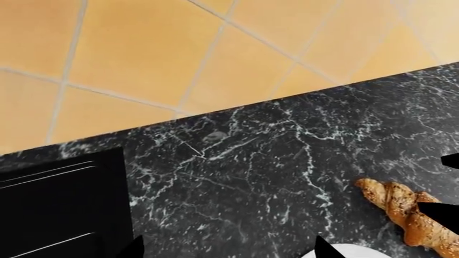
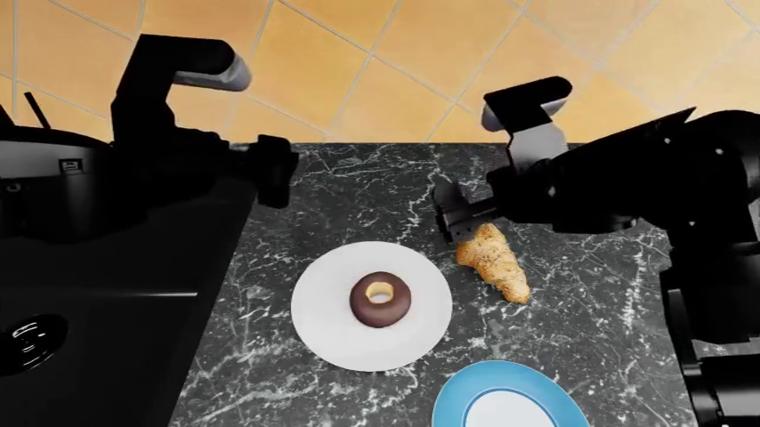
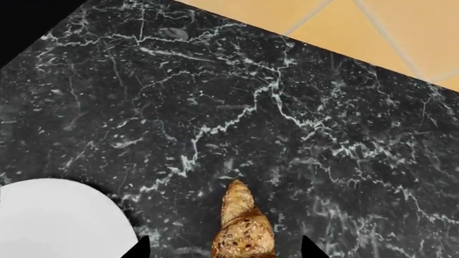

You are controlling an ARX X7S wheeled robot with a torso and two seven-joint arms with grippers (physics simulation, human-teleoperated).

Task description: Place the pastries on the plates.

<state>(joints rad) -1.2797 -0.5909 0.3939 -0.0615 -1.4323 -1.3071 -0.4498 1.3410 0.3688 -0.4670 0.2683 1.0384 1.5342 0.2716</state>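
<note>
Dark marble surface noted, with orange tiled wall beyond its far edge. Chocolate-glazed donut resting at the centre of the white plate, mid-surface. Croissant lying directly on the marble just beside that plate, toward the right edge, on neither plate. Blue-rimmed plate at the near edge, bare white centre, partly cut off by the frame. Right hand positioned at the far end of the croissant; fingertips spread either side of the pastry in the right wrist view, croissant between them, contact not discernible. White plate visible beside it in the same view. Left hand held near the far left of the marble, beside a black appliance; only dark fingertip points visible in the left wrist view, set well apart, nothing between them. Croissant also seen there, lying apart from the left hand.
</note>
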